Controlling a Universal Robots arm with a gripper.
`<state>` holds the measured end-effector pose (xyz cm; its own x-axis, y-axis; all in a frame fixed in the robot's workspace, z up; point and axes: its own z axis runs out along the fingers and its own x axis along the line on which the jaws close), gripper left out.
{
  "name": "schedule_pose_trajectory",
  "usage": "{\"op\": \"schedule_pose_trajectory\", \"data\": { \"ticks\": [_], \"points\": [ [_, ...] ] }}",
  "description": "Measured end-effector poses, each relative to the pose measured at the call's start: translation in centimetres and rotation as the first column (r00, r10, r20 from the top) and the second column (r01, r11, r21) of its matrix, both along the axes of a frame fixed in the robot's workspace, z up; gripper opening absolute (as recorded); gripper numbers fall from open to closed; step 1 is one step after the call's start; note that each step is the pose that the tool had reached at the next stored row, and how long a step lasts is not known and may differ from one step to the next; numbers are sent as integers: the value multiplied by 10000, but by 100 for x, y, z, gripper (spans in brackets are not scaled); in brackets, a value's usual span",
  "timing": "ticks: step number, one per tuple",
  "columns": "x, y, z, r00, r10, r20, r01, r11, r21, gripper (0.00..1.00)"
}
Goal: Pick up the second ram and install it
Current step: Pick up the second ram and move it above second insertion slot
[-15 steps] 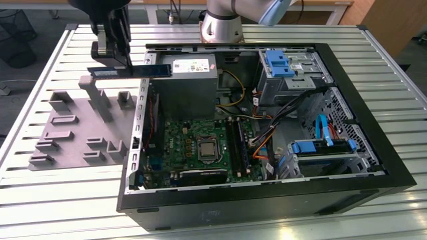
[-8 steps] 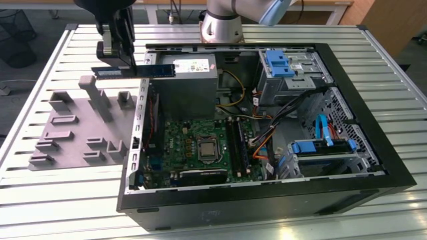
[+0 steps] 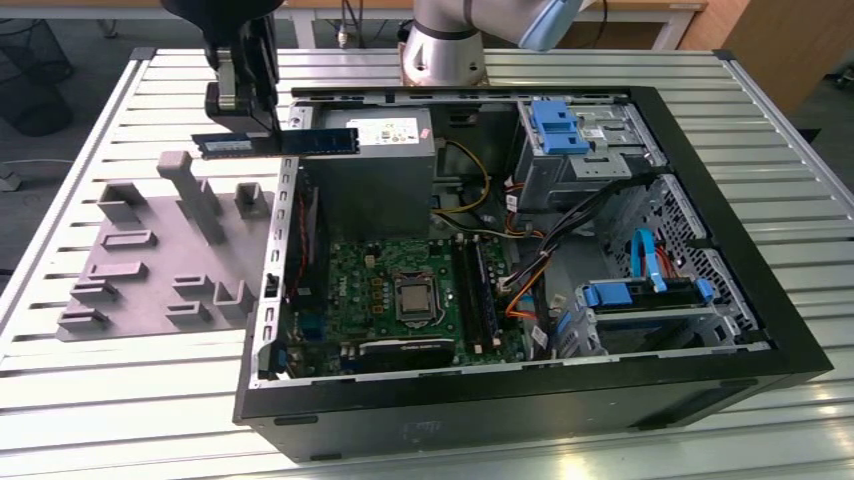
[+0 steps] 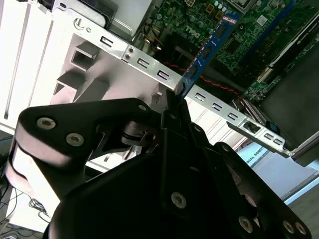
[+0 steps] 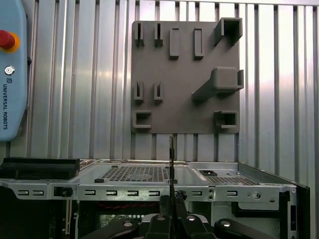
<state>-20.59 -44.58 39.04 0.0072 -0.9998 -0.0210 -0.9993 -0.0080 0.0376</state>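
Note:
My gripper is shut on the second ram, a thin blue stick with black chips and a white label. It hangs level in the air above the left wall of the open computer case, between the grey fixture plate and the green motherboard. In the second wrist view the ram juts out from the closed fingertips towards the motherboard. In the first wrist view the ram shows edge-on above the gripper, over the case rim.
The case holds a grey power supply, orange and black cables and blue drive caddies. The fixture plate carries several upright slotted blocks. The arm's base stands behind the case. A blue teach pendant lies on the slatted table.

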Motion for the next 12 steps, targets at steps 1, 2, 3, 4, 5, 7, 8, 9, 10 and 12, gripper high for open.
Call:
{"op": "schedule_pose_trajectory", "data": {
  "ticks": [1,2,3,4,5,7,8,9,10,12],
  "points": [
    [9,0,0,10000,0,0,0,10000,0,14],
    [18,0,0,10000,0,0,0,10000,0,14],
    [27,0,0,10000,0,0,0,10000,0,14],
    [36,0,0,10000,0,0,0,10000,-1,14],
    [45,0,0,10000,1,0,-1,10000,0,14],
    [61,0,0,10000,0,0,0,10000,-1,14],
    [70,0,0,10000,0,0,0,10000,0,14],
    [78,0,0,10000,0,0,0,10000,0,14],
    [86,0,0,10000,0,-1,0,10000,0,14],
    [104,0,0,10000,1,0,-1,10000,0,14]
  ]
}}
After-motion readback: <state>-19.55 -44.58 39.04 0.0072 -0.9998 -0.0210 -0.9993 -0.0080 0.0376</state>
